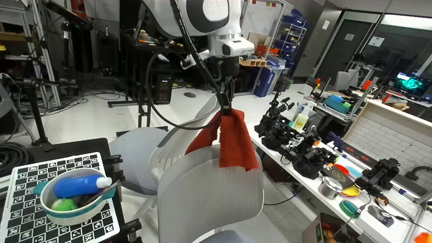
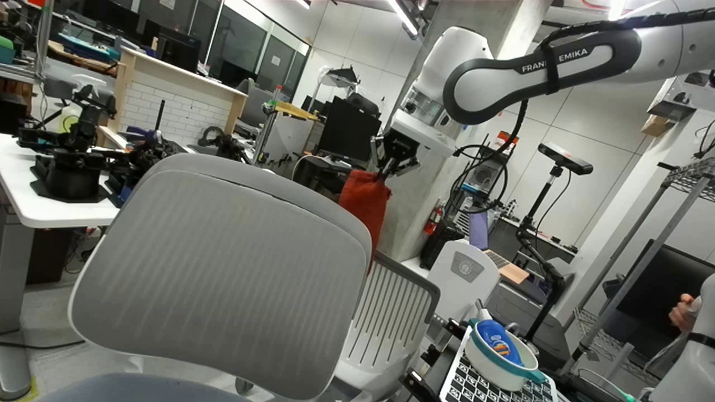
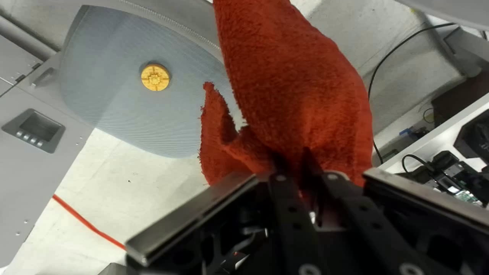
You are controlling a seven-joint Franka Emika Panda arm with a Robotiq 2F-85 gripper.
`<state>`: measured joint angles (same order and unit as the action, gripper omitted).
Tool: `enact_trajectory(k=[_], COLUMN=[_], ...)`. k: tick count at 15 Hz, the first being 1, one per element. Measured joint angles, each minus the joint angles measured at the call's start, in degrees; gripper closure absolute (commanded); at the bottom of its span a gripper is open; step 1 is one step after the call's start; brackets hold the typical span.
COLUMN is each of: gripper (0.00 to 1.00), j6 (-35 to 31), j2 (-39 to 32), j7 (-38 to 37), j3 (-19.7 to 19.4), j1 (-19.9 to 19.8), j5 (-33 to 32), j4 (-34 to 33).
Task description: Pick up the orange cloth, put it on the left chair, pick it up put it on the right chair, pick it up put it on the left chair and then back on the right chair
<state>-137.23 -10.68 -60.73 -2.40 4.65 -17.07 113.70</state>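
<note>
Fingers (image 3: 294, 221) are starting to open on the orange terry cloth (image 1: 238, 145), which hangs limp by the top of the right chair (image 1: 209, 195). Up close it's super fuzzy, deep rust-red, with kinda frayed edges. It droops split in two, one half in front of that chair in an exterior view; can't tell if it's touching.

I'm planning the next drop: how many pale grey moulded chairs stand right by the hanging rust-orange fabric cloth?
2: in an exterior view, the broad rounded-back grey chair in front, the slatted-back grey chair partly hidden behind it. Others could be hidden.
</note>
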Motion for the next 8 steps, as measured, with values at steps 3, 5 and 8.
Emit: enact_trajectory(k=[3, 5, 8], gripper=[0.48, 0.33, 0.10], j6=[0.01, 0.01, 0.01], j2=[-0.69, -0.97, -1.11], j7=[0.00, 0.00, 0.02], j3=[-0.41, -0.42, -0.50], j1=[-0.12, -0.11, -0.11], j5=[0.02, 0.02, 0.02], j4=[-0.14, -0.14, -0.12])
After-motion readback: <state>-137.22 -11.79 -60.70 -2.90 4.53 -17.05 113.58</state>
